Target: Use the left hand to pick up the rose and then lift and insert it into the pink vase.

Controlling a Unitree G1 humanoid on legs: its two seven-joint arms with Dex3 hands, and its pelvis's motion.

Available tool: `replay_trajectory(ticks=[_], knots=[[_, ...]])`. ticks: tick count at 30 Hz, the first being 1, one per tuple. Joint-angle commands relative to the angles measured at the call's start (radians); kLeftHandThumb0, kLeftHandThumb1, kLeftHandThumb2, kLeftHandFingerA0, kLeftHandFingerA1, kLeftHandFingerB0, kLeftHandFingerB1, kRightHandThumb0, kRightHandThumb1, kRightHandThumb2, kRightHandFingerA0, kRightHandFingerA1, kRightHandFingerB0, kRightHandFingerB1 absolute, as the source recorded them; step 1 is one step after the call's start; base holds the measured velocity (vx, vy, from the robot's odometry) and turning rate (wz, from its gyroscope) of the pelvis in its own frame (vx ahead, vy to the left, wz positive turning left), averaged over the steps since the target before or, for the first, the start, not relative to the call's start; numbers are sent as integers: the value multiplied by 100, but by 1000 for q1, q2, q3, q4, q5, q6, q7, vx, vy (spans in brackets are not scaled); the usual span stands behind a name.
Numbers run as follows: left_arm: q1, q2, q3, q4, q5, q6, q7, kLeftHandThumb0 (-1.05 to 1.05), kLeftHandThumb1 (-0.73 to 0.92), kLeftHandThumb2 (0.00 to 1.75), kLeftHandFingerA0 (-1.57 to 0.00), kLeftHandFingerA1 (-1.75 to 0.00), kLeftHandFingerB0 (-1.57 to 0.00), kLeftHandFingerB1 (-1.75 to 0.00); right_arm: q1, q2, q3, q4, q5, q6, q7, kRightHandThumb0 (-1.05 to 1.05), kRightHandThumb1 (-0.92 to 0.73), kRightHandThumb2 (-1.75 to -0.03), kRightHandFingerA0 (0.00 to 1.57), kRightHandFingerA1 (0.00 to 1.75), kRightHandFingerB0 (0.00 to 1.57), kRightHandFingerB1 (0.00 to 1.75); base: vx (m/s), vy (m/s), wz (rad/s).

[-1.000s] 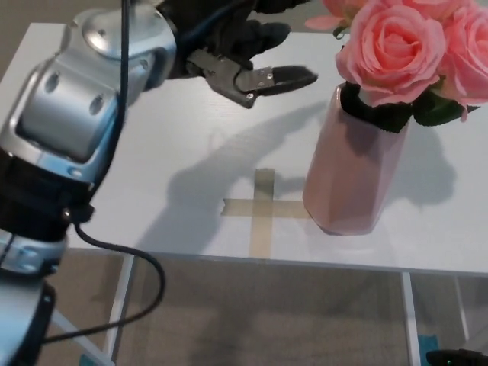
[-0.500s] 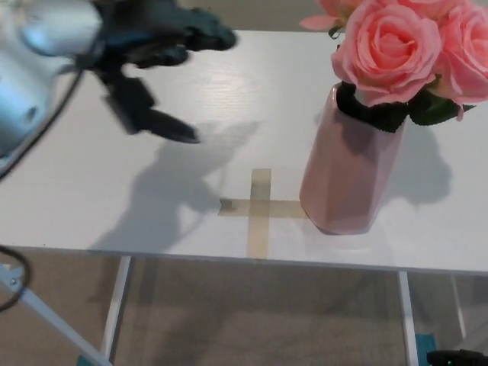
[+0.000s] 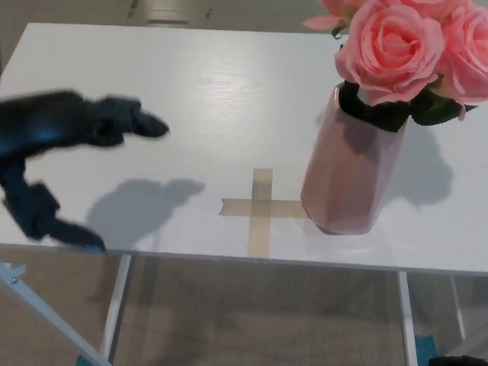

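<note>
— Where's the left robot hand (image 3: 53, 152)?
— Blurred at the worktop (image 3: 191, 84) left edge, fingers spread wide, holding nothing.
— And the roses (image 3: 396, 49)?
— Well apart to its right, standing in the pink vase (image 3: 351, 179) beside the tape cross (image 3: 261, 207).

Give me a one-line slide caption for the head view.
Pink roses in the pink vase beside a tape cross; empty left hand at left.
</note>
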Motion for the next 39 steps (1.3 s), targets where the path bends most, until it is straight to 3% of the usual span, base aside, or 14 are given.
replay_trajectory(ticks=[1, 3, 4, 8, 9, 14, 15, 21, 22, 32, 36, 37, 38, 39], knots=[[802, -304, 467, -309, -59, -416, 42, -30, 17, 81, -7, -50, -6, -48, 61, 1, -9, 17, -1, -13, -28, -32, -66, -59, 59, 42, 53, 39, 0, 0, 0], [899, -340, 451, -289, -14, -497, 87, -31, 20, 84, -8, -50, -7, -48, 61, 3, -11, 17, 0, -13, -31, -32, -66, -59, 59, 42, 53, 39, 0, 0, 0], [946, -357, 427, -256, 5, -543, 121, -65, 55, 57, -28, -33, -26, -29, 58, 3, -13, 17, 1, -12, -33, -32, -66, -59, 59, 42, 54, 39, 0, 0, 0], [1067, -409, 317, -29, 102, -754, 294, -65, 63, 59, -35, -35, -32, -31, 47, 8, -18, 20, 7, -9, -36, -33, -65, -59, 59, 42, 55, 39, 0, 0, 0], [1073, -410, 295, 19, 126, -772, 328, -72, 54, 88, -34, -48, -23, -41, 48, 10, -17, 19, 6, -11, -38, -32, -65, -59, 60, 42, 55, 39, 0, 0, 0], [953, -330, 102, 396, 277, -733, 480, -70, 53, 87, -35, -49, -20, -40, 58, 11, -18, 15, 9, -19, -34, -32, -66, -59, 59, 42, 53, 39, 0, 0, 0], [923, -320, 76, 442, 294, -711, 488, -65, 63, 59, -36, -34, -31, -31, 57, 11, -18, 15, 9, -18, -33, -32, -66, -59, 59, 42, 53, 39, 0, 0, 0], [674, -337, -48, 779, 311, -553, 452, -68, 65, 60, -20, -29, -21, -28, 51, 21, -18, 17, 8, -15, -42, -32, -66, -59, 60, 42, 54, 39, 0, 0, 0], [576, -368, -71, 906, 299, -513, 426, -77, 53, 88, -1, -29, -13, -36, 53, 22, -22, 14, 13, -15, -40, -32, -66, -59, 60, 42, 53, 39, 0, 0, 0], [432, -508, -19, 1335, 259, -613, 767, -76, 55, 60, -11, -26, -15, -28, 54, 21, -49, 11, 39, -19, -32, -32, -66, -59, 60, 42, 55, 40, 0, 0, 0], [417, -488, 0, 1398, 221, -640, 718, -82, 52, 84, -1, -33, -5, -34, 53, 15, -60, 9, 46, -18, -28, -32, -66, -59, 60, 42, 55, 40, 0, 0, 0], [418, -486, 8, 1410, 209, -651, 705, -74, 57, 59, -14, -27, -13, -26, 56, 16, -63, 9, 48, -19, -25, -31, -66, -59, 60, 42, 55, 40, 0, 0, 0], [416, -484, 13, 1423, 200, -659, 692, -36, 26, 88, 0, -48, 0, -47, 60, 18, -67, 9, 50, -20, -24, -30, -66, -59, 60, 42, 55, 40, 0, 0, 0], [414, -483, 15, 1433, 194, -665, 682, -36, 26, 88, 0, -48, 0, -47, 63, 21, -70, 9, 52, -20, -25, -30, -66, -59, 60, 42, 55, 40, 0, 0, 0]])
